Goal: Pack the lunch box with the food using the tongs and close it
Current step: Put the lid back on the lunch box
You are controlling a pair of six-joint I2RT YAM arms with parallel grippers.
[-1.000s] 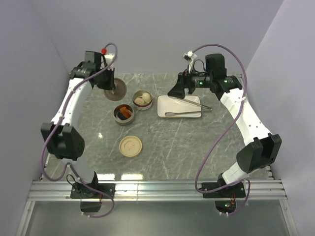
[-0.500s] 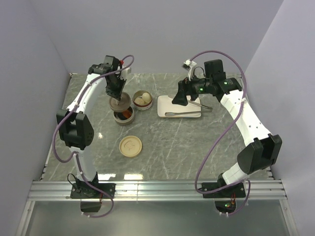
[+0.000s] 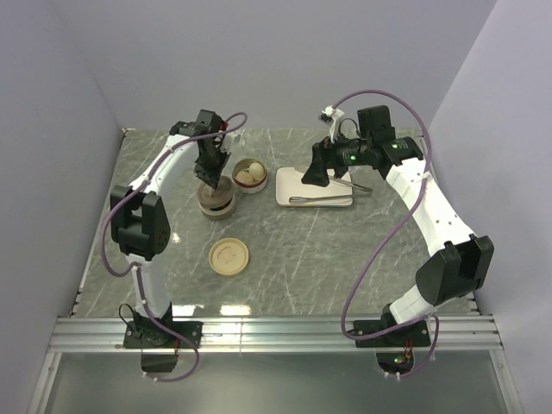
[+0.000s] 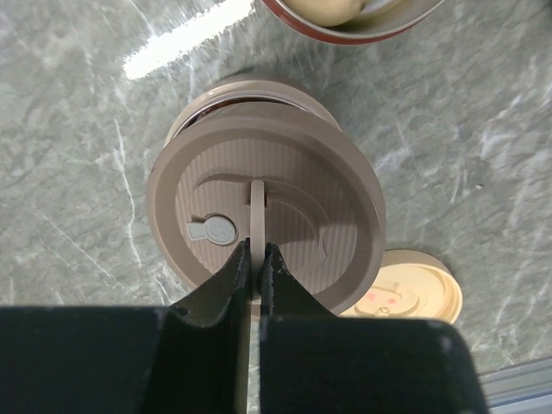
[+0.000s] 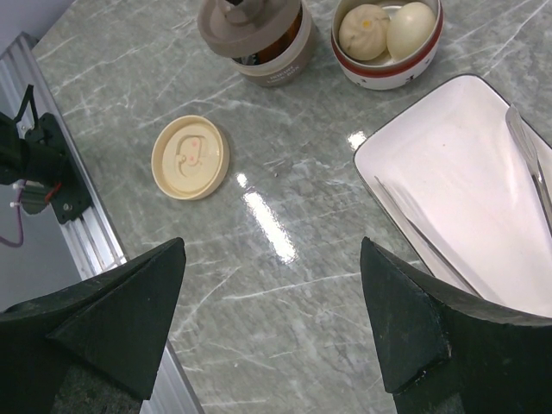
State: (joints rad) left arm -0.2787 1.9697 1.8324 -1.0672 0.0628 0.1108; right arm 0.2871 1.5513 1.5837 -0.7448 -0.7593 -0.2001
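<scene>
My left gripper (image 4: 256, 250) (image 3: 211, 179) is shut on the upright tab of a round brown lid (image 4: 267, 207) (image 5: 250, 21). The lid sits over the brown lunch box tub (image 4: 250, 84) (image 5: 278, 56), slightly off centre, and hides most of what is inside. Just right of it, a red-rimmed bowl (image 3: 250, 175) (image 5: 386, 39) holds two cream balls of food. The silver tongs (image 3: 332, 199) (image 5: 423, 237) lie on the white plate (image 3: 315, 188) (image 5: 466, 198). My right gripper (image 5: 272, 250) (image 3: 315, 172) hangs open and holds nothing, over the plate's left end.
A cream round lid (image 3: 228, 256) (image 5: 190, 157) (image 4: 414, 289) lies flat on the marble table, nearer the arms. A metal rail runs along the table's near edge, and grey walls close in the left, back and right.
My left arm has carried the brown lid from the back left to over the brown tub. The right gripper dropped slightly toward the plate, then held still.
</scene>
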